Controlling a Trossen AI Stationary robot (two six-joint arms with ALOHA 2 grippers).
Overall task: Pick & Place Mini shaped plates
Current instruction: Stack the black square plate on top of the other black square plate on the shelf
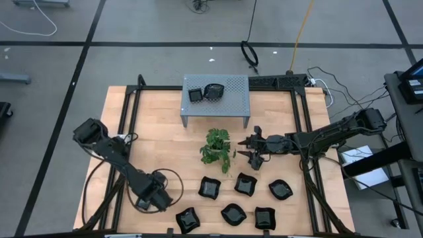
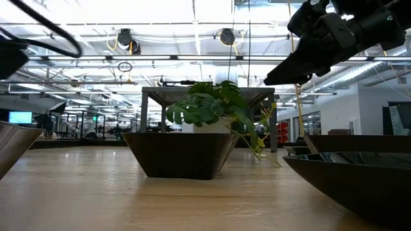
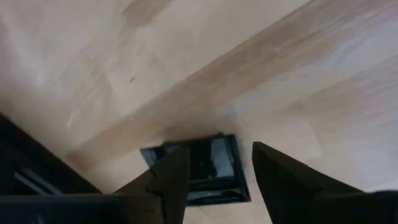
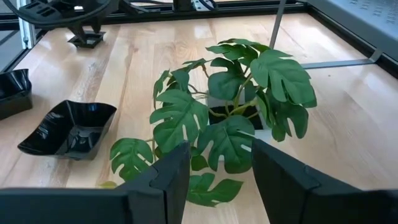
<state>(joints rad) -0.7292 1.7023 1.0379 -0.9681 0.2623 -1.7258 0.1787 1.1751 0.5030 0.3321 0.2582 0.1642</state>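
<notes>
Several glossy black mini shaped plates lie along the table's front, among them one (image 1: 209, 188), another (image 1: 245, 184) and a third (image 1: 280, 190). Two more (image 1: 196, 94) sit on the grey perforated shelf (image 1: 234, 99) at the back. My left gripper (image 1: 158, 197) hangs open at the front left. In its wrist view a square plate (image 3: 211, 163) lies on the wood beyond its spread fingers (image 3: 168, 180). My right gripper (image 1: 243, 148) is open and empty, pointing at the green plant (image 4: 230, 118). A wavy-edged plate (image 4: 71, 130) lies beside the plant.
The plant (image 1: 217, 149) stands mid-table between the shelf and the plate rows. A black frame rail (image 1: 305, 132) runs along the table's right side, with cables behind it. In the low view a plate (image 2: 180, 154) fills the centre and another (image 2: 359, 179) the right foreground.
</notes>
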